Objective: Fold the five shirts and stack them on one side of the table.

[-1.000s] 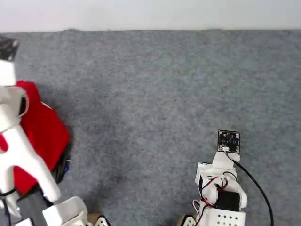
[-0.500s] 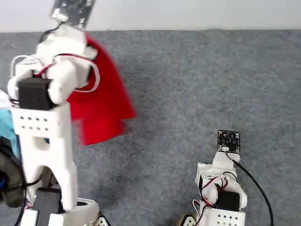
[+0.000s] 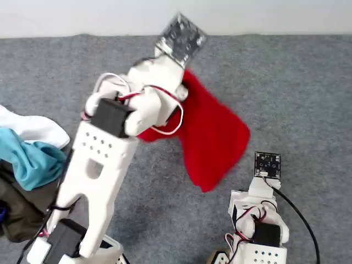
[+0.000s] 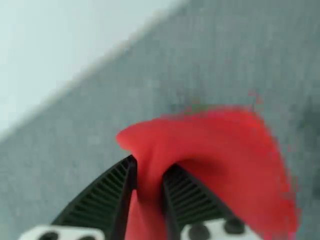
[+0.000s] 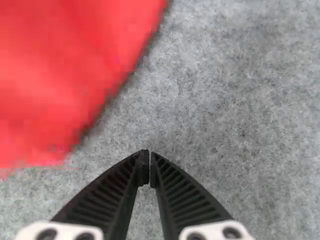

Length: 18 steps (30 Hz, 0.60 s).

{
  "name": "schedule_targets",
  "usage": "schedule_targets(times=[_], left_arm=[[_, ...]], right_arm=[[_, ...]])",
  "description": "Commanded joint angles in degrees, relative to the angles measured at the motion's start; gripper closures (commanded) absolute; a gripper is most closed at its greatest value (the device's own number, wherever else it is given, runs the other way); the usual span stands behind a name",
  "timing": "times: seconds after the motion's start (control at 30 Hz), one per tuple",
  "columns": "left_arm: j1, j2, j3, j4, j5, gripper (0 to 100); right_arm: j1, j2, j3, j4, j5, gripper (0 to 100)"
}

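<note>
A red shirt (image 3: 212, 135) hangs from my left gripper (image 4: 148, 175), which is shut on a pinch of its cloth (image 4: 210, 140) above the middle of the grey table. In the high view the left arm (image 3: 118, 143) stretches from the near left toward the far middle, and the shirt trails down and to the right of it. My right gripper (image 5: 144, 172) is shut with nothing in it, low over the table near the front right. The red shirt (image 5: 65, 75) hangs just beyond its fingertips. A heap of other shirts (image 3: 27, 165), white, teal and dark, lies at the left edge.
The grey felt table (image 3: 297, 88) is bare on its right half and along the far edge. A pale wall (image 3: 82, 16) runs behind the table. The right arm's base (image 3: 258, 231) sits at the front right.
The left arm has swung from the far left to the middle of the table, carrying the red shirt with it. The heap at the left edge is now uncovered. The right arm has kept still.
</note>
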State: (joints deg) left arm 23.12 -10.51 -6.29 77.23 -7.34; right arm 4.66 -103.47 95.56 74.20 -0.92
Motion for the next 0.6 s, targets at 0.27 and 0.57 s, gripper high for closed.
schedule_targets(times=[0.27,0.57], left_arm=[[-21.2,-1.9,19.9,1.6,-7.0,98],[-24.1,-1.9,28.4,4.5,-14.5,98]], right_arm=[[0.7,-0.4,0.9,0.5,-0.4,98.8],[0.7,-0.4,0.9,0.5,-0.4,98.8]])
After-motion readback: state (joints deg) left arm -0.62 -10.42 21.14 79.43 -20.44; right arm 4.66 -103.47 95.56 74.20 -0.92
